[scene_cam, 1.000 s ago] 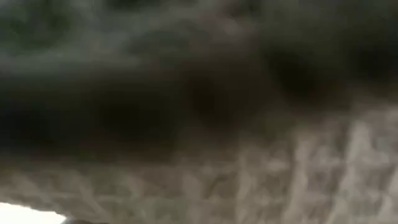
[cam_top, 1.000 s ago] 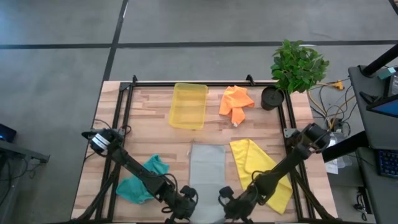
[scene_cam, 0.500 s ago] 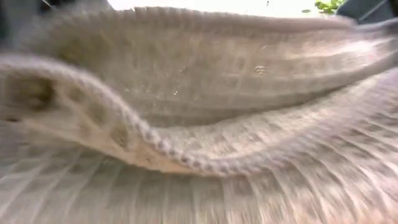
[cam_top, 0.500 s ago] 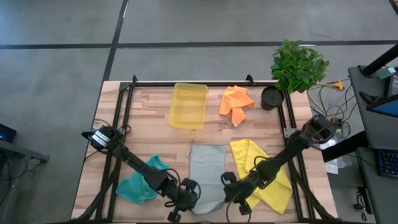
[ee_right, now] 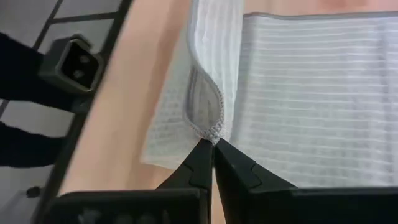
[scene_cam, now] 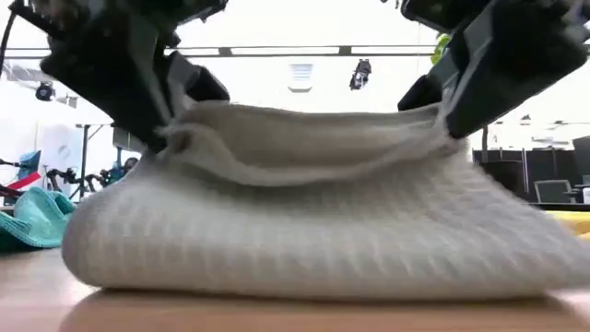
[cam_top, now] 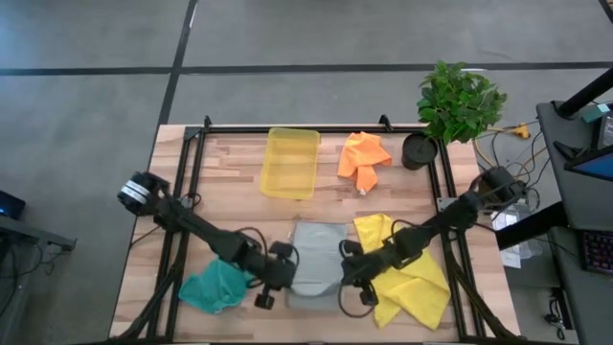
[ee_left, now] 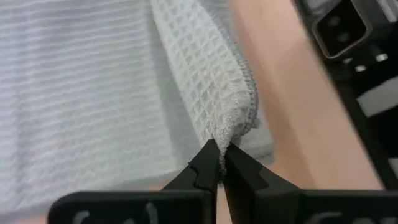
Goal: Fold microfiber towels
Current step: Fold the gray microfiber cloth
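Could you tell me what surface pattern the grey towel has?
The grey towel has a waffle-weave grid, clearest in the left wrist view.

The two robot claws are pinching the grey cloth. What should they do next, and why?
Probably carry the pinched corners of the light grey waffle-weave towel onward to its far edge. Left gripper and right gripper each clamp a corner, and the towel is only part-folded.

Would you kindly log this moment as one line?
left claw: shut on grey towel corner | right claw: shut on opposite corner | towel half-folded
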`<state>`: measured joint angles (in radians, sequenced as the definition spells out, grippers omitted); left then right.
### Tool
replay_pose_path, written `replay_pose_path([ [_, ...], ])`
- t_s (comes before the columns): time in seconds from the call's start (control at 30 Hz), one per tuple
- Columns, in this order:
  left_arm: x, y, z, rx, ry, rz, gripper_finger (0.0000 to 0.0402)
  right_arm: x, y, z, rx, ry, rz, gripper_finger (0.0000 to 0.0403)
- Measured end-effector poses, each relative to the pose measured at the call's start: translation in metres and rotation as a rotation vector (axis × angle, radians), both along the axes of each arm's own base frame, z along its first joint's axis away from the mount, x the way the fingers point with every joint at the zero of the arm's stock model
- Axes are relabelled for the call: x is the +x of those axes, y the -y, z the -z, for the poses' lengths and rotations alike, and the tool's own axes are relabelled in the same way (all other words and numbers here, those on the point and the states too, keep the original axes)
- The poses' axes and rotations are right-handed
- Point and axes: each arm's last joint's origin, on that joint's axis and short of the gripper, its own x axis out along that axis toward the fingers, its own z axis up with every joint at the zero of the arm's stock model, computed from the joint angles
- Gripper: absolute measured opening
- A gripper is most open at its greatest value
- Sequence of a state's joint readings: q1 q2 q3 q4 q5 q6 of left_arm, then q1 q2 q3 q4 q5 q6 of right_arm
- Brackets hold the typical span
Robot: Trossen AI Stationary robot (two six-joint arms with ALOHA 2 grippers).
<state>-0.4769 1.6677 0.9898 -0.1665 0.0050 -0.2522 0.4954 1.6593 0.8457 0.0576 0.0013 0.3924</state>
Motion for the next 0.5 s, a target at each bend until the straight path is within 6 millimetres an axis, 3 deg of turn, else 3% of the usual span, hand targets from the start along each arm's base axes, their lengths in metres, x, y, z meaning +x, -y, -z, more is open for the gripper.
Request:
replay_pose_path([
  [0.27, -0.013, -0.036, 0.003, 0.015, 0.019, -0.070, 0.0000, 0.002, 0.029, -0.004, -0.017, 0.017, 0.061, 0.0008],
  [0.5, -0.006, -0.055, 0.006, 0.072, 0.039, -0.073, 0.0000, 0.000, 0.054, -0.008, -0.053, -0.026, 0.117, 0.0008],
])
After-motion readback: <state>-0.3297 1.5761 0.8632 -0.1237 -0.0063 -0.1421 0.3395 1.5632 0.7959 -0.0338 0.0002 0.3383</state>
